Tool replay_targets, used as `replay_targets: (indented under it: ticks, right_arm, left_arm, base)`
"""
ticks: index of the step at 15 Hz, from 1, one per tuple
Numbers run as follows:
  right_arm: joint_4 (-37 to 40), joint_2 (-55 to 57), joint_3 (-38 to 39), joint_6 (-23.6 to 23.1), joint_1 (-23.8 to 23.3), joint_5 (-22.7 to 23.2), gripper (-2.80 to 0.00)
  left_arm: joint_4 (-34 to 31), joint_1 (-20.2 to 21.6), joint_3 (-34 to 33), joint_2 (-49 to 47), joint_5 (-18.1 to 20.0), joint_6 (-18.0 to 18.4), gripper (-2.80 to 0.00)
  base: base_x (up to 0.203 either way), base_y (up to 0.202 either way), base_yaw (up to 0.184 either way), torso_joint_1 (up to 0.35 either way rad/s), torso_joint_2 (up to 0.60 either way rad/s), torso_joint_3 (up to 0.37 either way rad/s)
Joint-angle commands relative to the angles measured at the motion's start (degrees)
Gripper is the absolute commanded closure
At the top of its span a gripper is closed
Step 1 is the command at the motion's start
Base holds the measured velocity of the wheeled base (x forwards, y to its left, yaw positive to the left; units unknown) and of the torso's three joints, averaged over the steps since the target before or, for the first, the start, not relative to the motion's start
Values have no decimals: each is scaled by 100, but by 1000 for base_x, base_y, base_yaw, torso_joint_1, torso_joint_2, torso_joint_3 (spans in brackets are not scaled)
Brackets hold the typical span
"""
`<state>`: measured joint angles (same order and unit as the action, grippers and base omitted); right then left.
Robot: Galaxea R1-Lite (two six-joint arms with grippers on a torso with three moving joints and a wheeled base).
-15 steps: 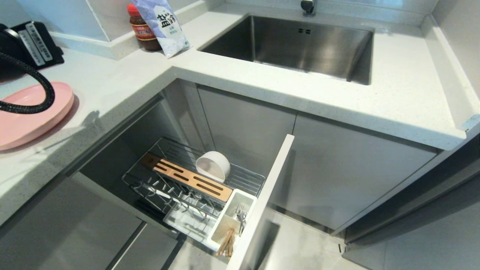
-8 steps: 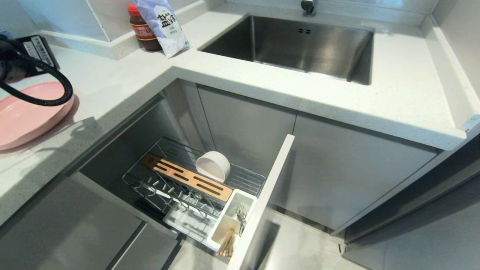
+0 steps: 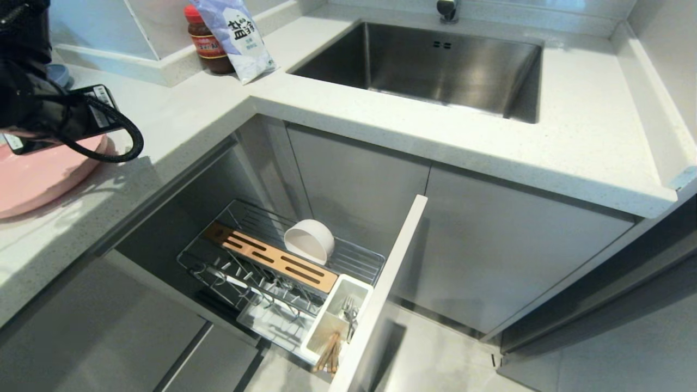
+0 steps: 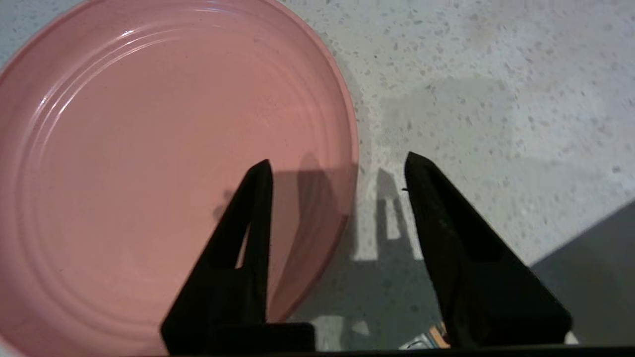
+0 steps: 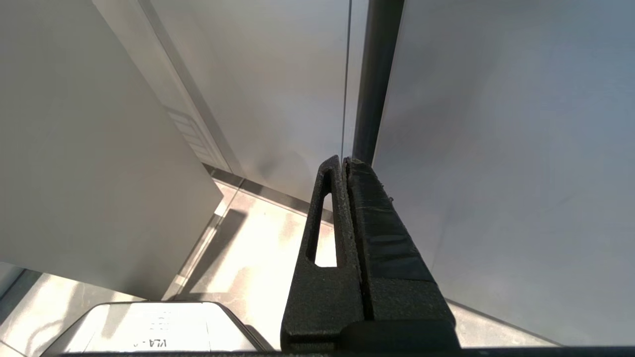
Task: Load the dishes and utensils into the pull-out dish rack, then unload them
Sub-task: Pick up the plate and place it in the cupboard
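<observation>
The pink plate lies flat on the speckled counter at far left. The left gripper hangs above the plate's rim, jaws apart, holding nothing. In the pull-out dish rack below, the white bowl lies on its side; fork and chopsticks stand in the cutlery holder. The right gripper, fingers pressed together, is beside cabinet panels.

The head camera looks steeply down from above on the counter corner, sink and open rack. The left wrist camera faces down, close over the plate, shared with the head view. The right wrist camera faces cabinet fronts, low near the floor.
</observation>
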<state>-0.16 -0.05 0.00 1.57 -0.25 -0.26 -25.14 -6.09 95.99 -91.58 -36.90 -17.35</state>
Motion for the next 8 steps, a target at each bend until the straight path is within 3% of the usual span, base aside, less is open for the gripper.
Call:
replay_targets:
  ticks: [1, 8]
  right_arm:
    - [-2, -13, 9, 1, -1, 0, 0]
    - [-2, -13, 9, 1, -1, 0, 0]
  left_arm:
    - [-9, 99, 130, -264, -28, -67, -280]
    - [0, 331, 279, -474, -26, -81, -280]
  base:
    - [0, 0, 0, 0, 0, 0]
    - [0, 0, 0, 0, 0, 0]
